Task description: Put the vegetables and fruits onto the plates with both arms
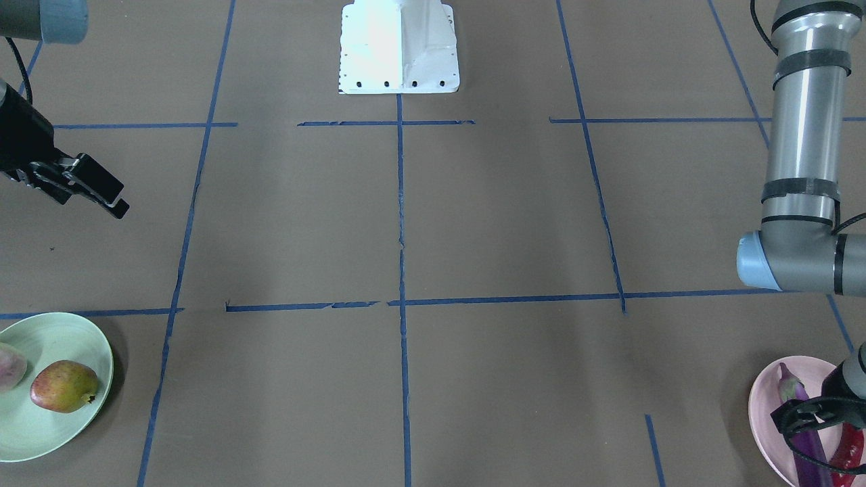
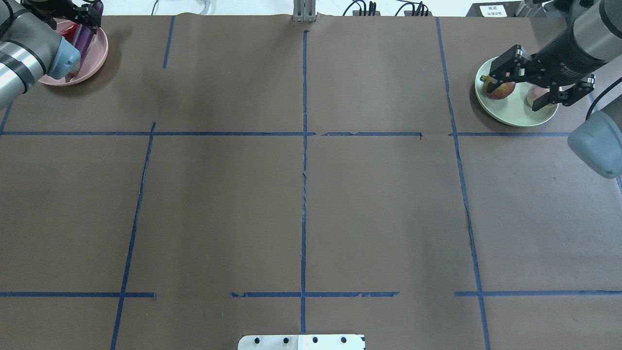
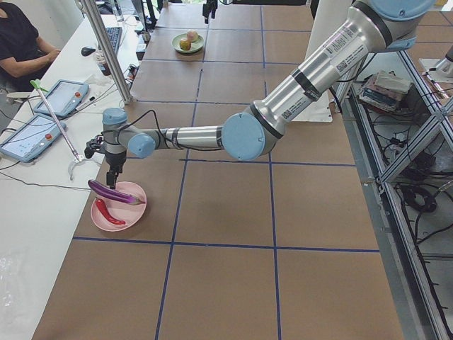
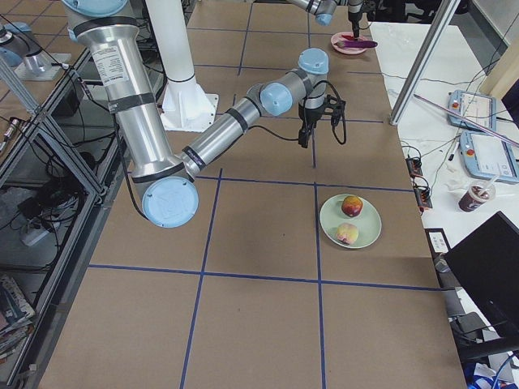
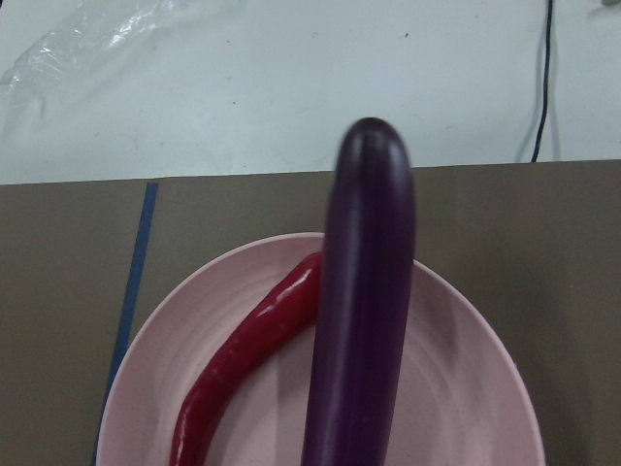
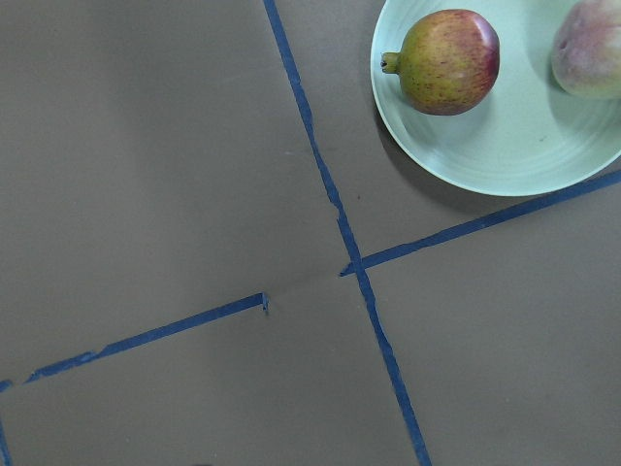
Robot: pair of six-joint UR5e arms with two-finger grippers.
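- At about 10 o'clock in the overhead view, far corner of the brown paper-covered desk [image 2: 379, 209], sits the shallow round pale pink plate [image 5: 466, 379].
- Over it the left claw [image 3: 112, 180] straddles the long glossy purple eggplant [image 5: 364, 320] near one end. I cannot tell whether it is pinching the eggplant or has let go of it.
- The eggplant lies aslant across the plate, its rounded tip reaching past the far rim. The slim curved red chili pepper [image 5: 247, 369] lies on the plate just beside it, toward 9 o'clock in the left wrist view.
- At about 2 o'clock in the overhead view is the shallow round pale mint green plate [image 6: 505, 155]. It carries both fruits: the mottled red-yellow round fruit [image 6: 448, 60] at its 9 o'clock side and the pale pink-green peach [image 6: 587, 49] at 3 o'clock, apart from each other.
- The right claw [image 2: 514, 92] hangs above the desk with its fingers spread, holding nothing. The side view shows it well off the green plate.
- Judgement: only settling the eggplant looks unfinished.
- Risks:
  - The eggplant is longer than the plate is wide, so if it rests on the rim it could roll or slide off onto the desk.
  - Its weight on the rim could tilt the light plate.
  - A lift while a finger touches the eggplant could drag it out or push the chili off.
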